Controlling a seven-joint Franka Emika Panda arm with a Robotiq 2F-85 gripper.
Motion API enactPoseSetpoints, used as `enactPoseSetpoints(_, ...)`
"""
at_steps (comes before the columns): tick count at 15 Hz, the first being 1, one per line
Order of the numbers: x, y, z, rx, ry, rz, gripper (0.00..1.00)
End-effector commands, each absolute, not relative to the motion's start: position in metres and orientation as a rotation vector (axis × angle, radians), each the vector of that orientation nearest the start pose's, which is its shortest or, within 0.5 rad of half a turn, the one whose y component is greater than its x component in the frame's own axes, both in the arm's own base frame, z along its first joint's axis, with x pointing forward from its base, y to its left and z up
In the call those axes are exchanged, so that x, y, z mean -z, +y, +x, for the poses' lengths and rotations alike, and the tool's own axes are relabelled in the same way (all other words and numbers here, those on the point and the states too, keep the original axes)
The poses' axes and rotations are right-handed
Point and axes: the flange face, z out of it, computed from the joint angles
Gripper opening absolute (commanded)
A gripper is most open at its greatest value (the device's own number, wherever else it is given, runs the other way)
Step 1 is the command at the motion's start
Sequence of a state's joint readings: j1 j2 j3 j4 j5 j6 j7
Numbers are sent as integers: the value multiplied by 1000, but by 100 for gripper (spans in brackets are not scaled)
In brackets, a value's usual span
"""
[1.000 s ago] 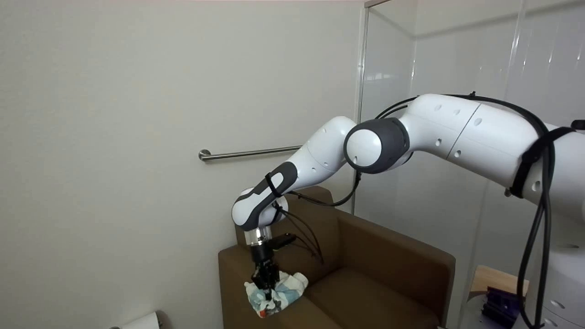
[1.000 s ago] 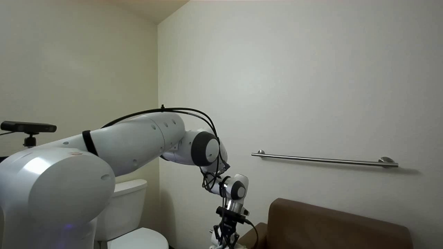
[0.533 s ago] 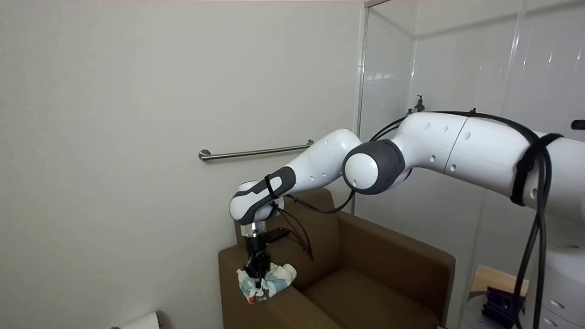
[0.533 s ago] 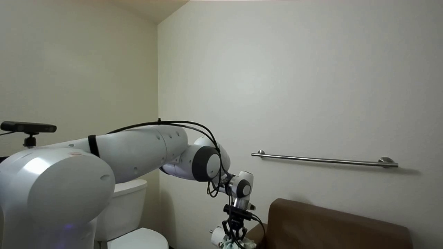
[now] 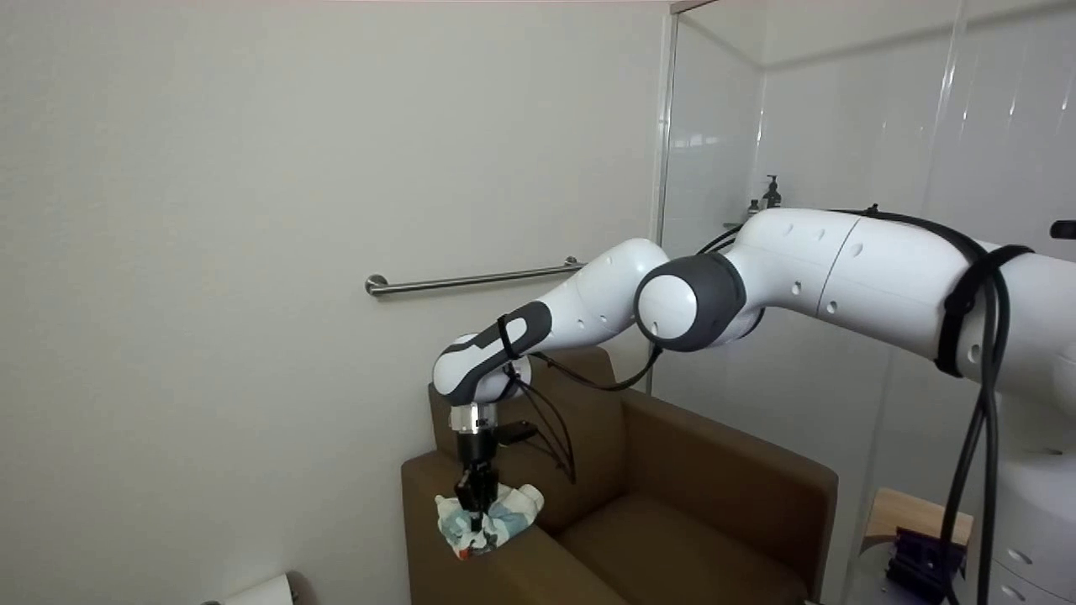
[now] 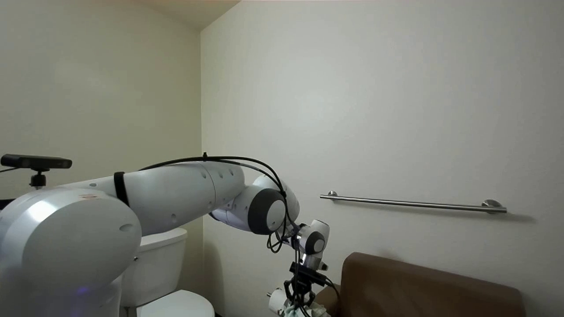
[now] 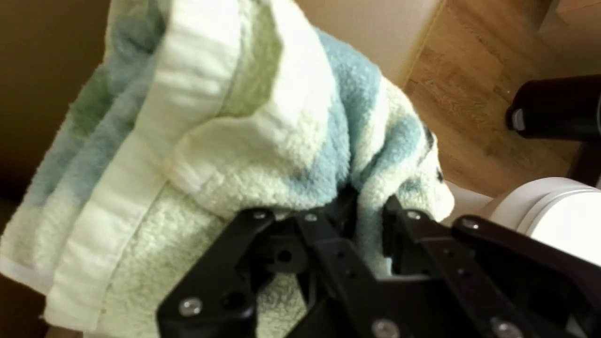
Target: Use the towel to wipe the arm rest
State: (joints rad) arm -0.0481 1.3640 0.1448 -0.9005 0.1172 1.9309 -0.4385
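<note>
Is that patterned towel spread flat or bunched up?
Bunched up: the wrist view shows the towel in overlapping folds, with a ridge pinched in the claw.

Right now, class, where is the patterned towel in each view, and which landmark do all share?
In an exterior view: patterned towel, low, just left of centre.
In an exterior view: patterned towel, bottom edge, just right of centre, cut off.
Wrist view: patterned towel, large, across left and centre.
Shared landmark: the black claw gripping it.
</note>
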Motion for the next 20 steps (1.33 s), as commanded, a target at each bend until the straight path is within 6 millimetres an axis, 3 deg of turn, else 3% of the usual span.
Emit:
enactPoseSetpoints(1, -8, 20, 692, -453, -483, -2660, 7)
enactPoseSetpoints(7, -16, 7, 657, -534, -323, -2623, 7)
enactPoseSetpoints(14, -27, 22, 603, -608, -232, -2630, 7)
enactPoseSetpoints(20, -45, 34, 542, -657, -179, -2606, 7)
